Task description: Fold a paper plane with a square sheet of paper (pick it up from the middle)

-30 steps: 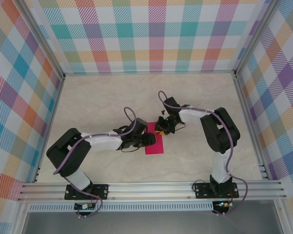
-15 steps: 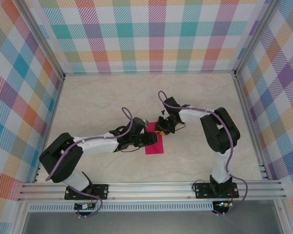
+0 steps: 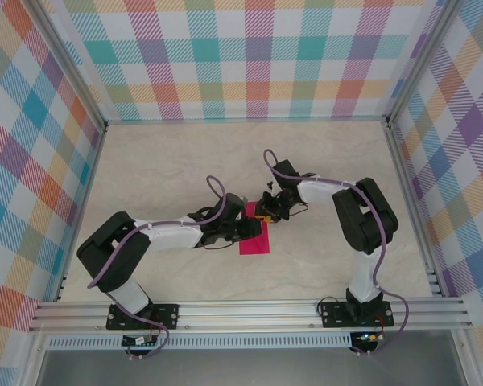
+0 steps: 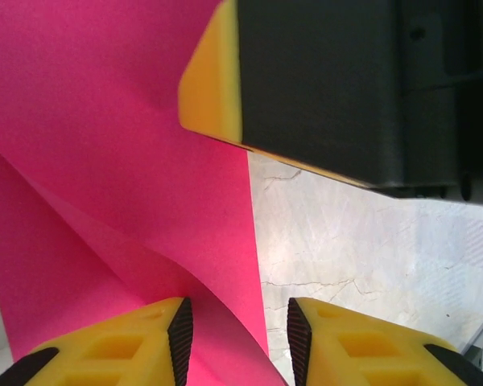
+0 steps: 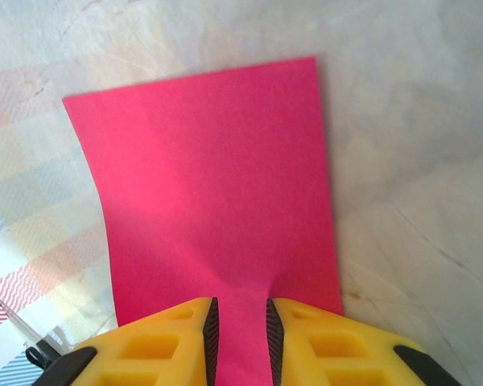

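Note:
The square sheet of paper point(image 3: 255, 244) lies mid-table, magenta and folded into a narrow strip. In the left wrist view the paper point(image 4: 105, 145) has a flap curling up from a diagonal crease. My left gripper point(image 4: 240, 338) stands open astride the paper's right edge, pads apart with the flap between them. The yellow-and-black finger point(image 4: 213, 88) of the right gripper sits on the paper just ahead. In the right wrist view my right gripper point(image 5: 241, 334) is slightly open over a raised ridge of the paper point(image 5: 209, 185), which puckers at its tips. From above, both grippers point(image 3: 253, 228) point(image 3: 266, 213) meet over the strip's middle.
The beige marbled table point(image 3: 169, 169) is boxed in by checked walls point(image 3: 249, 56) on three sides. An aluminium rail point(image 3: 249, 310) carrying both arm bases runs along the near edge. Open tabletop lies on all sides of the paper.
My left gripper's jaws have narrowed around the paper's edge, and the left arm's elbow swung out and back. The right gripper and the paper have barely moved.

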Available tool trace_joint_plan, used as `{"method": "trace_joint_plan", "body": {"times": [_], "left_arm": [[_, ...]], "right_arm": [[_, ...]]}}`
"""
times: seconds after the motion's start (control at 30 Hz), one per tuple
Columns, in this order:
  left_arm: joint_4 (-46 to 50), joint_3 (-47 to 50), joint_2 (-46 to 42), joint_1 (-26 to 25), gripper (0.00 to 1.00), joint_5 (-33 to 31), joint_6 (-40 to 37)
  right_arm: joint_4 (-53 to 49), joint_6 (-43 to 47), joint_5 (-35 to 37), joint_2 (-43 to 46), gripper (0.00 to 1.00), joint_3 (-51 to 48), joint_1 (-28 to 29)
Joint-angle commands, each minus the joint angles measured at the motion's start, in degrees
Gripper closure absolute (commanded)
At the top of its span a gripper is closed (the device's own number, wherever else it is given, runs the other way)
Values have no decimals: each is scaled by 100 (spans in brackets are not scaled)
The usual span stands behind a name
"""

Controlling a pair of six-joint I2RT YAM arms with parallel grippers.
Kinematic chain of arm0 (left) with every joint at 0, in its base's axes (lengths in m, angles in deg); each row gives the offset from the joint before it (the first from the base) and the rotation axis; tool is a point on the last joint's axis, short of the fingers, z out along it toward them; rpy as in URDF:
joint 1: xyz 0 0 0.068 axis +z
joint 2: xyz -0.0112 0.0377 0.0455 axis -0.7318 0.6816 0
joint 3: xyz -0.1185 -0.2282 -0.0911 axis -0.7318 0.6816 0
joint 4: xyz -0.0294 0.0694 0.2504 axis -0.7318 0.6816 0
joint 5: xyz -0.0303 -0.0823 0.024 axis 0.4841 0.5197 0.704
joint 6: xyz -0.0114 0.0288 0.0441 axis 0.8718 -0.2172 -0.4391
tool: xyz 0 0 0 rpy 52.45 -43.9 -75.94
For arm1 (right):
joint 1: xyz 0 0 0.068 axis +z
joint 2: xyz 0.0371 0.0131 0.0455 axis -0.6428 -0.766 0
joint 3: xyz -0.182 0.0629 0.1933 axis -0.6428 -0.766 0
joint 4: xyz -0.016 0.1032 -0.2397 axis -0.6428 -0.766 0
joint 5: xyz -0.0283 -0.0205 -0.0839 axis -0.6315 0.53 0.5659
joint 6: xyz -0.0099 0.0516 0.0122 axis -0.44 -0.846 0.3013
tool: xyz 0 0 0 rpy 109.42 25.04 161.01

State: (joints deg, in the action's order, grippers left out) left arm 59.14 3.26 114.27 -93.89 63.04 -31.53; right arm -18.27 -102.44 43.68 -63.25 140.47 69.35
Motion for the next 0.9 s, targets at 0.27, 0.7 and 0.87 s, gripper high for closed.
{"method": "trace_joint_plan", "body": {"times": [0.27,0.7,0.87], "left_arm": [[-180,-237,213,-8,46,-173,-102],[-173,-345,295,-5,32,-177,-58],[-139,-375,325,-7,30,-215,-33]], "right_arm": [[-33,123,291,1599,68,-1031,-408],[520,555,-228,2765,60,-2386,-485],[837,533,-526,2799,51,-2595,-481]]}}
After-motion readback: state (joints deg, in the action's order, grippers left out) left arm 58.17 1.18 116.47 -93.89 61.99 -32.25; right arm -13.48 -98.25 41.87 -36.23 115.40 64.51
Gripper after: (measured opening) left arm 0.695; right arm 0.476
